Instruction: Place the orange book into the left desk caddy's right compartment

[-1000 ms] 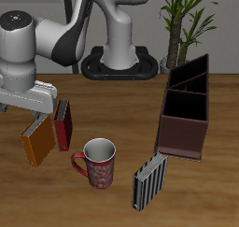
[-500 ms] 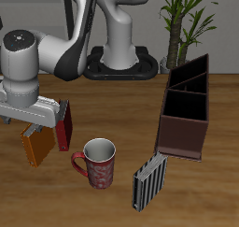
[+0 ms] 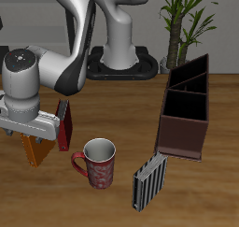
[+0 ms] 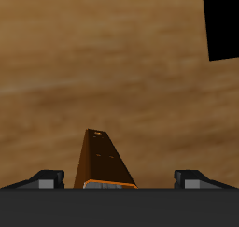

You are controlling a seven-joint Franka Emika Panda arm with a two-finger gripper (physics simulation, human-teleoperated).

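Lowering over the orange book (image 3: 35, 148), your end effector (image 4: 116, 180) now straddles it, jaws wide, grasp unclosed.

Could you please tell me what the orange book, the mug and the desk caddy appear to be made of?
These are simulator renders, so only looks count. The orange book seems a matte hardcover. The mug looks like glazed ceramic, dark red with pale patterning and a grey inside. The desk caddy resembles dark reddish-brown stained wood or leatherette; which, I cannot tell.
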